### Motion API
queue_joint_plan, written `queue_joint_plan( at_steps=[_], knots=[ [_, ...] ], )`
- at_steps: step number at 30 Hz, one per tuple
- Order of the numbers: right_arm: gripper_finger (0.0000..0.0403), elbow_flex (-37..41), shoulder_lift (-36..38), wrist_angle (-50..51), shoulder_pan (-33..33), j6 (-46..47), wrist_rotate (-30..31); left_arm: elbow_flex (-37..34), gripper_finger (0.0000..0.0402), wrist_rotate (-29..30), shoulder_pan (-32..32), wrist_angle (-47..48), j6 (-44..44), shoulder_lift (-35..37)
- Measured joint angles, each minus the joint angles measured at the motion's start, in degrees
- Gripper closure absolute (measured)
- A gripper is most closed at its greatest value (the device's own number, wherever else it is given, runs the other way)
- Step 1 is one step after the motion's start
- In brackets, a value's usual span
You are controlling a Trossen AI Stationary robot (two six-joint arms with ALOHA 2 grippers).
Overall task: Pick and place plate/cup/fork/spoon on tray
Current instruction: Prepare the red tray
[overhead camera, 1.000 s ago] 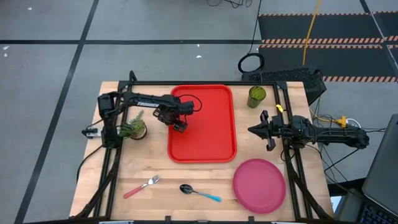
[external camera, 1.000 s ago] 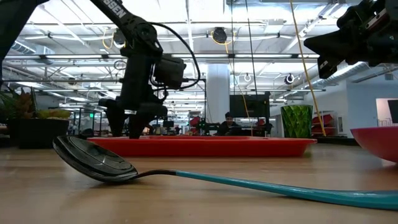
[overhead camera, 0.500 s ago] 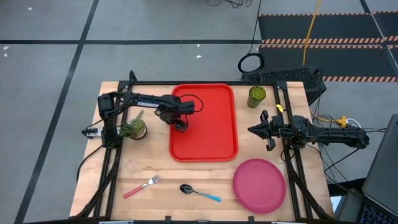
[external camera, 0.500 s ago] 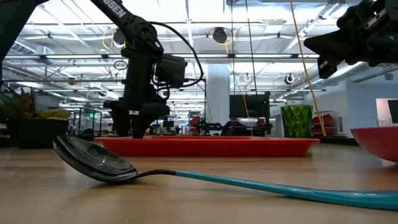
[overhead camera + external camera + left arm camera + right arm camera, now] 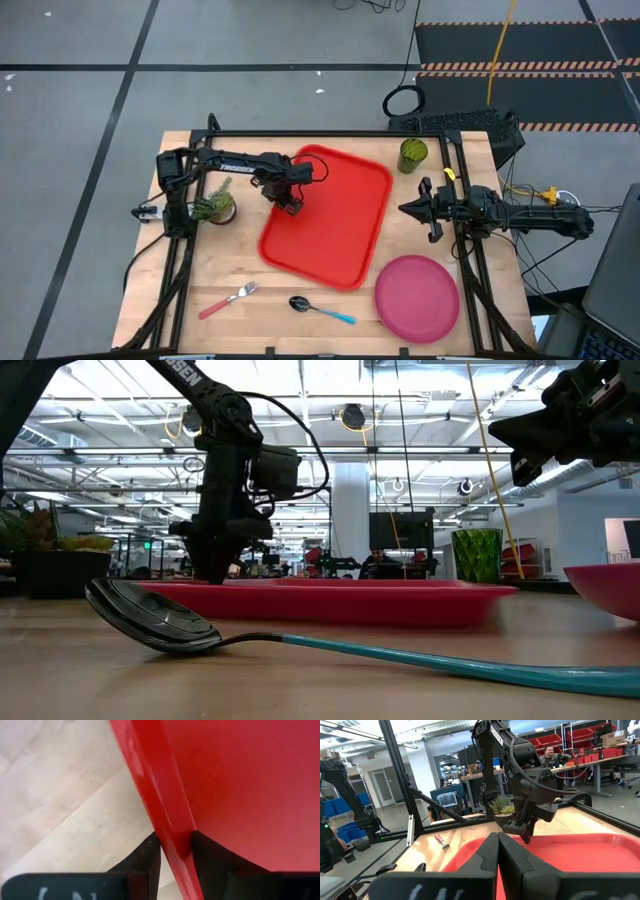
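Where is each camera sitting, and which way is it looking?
High view: above the table, looking straight down; both arms show, left gripper at the tray.
Low view: at tabletop height, looking across the spoon into the room; arms come from above.
Left wrist view: on the left arm, looking past its fingers clamping the tray's rim.
Right wrist view: on the right arm, raised beside the tray, looking across it at the left arm.
Shared: all four see the red tray.
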State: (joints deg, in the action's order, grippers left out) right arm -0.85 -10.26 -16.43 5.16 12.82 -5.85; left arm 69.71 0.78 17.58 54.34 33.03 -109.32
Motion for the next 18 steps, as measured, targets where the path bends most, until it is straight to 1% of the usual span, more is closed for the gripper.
queue_joint_plan(
  at_steps=[8, 12, 18],
  knots=[
    [0.0403, 0.0, 0.0, 0.0, 0.0, 0.0, 0.0, -0.1, 0.0299, 3.3, 0.0, 1.3, -2.5, -0.1],
    [0.0403, 0.0, 0.0, 0.0, 0.0, 0.0, 0.0, -0.1, 0.0299, 6.7, 0.1, 0.2, -6.7, -0.1],
    [0.0403, 0.0, 0.0, 0.0, 0.0, 0.0, 0.0, -0.1, 0.0298, 9.4, 0.1, -3.6, -13.0, -0.1]
  ],
)
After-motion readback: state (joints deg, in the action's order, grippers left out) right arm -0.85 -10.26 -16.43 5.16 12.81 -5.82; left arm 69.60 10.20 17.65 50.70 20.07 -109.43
